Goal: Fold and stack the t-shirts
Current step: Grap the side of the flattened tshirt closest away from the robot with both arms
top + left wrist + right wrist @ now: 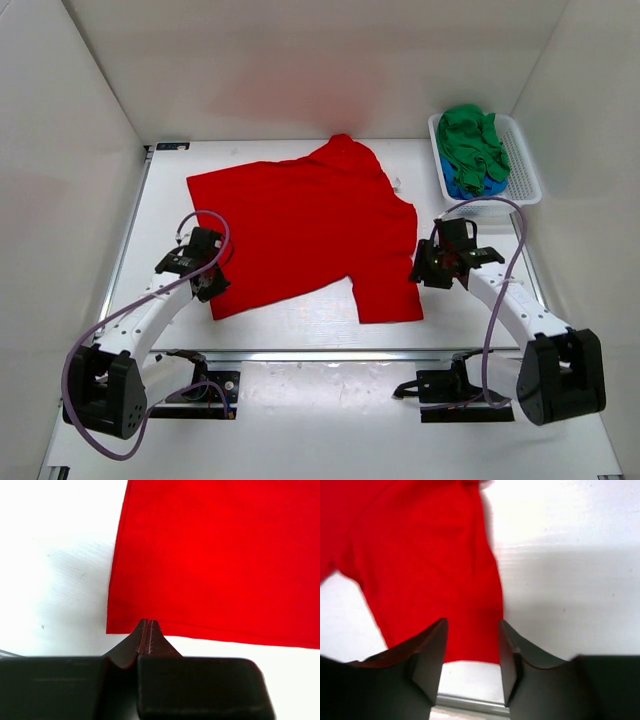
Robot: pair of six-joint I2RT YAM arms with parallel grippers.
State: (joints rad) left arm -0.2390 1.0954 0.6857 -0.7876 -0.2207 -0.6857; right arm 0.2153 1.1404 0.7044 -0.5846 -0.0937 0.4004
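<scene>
Plain bright red t-shirt [300, 225]; green t-shirt [472, 140]; seemingly blue t-shirt [465, 188]; white perforated basket [528, 170]; white table [170, 200].

Bright, even light falls from above. The white surface [300, 335] shines so much in both wrist views that it looks washed out. Soft grey shadows lie on it beside the red t-shirt [310, 225]. A faint pink glow sits on the back wall [290, 95] behind the shirt. The right wrist view is blurry, with smeared shirt edges. The left end effector [146, 625] and right end effector [472, 625] look dark and fuzzy.
</scene>
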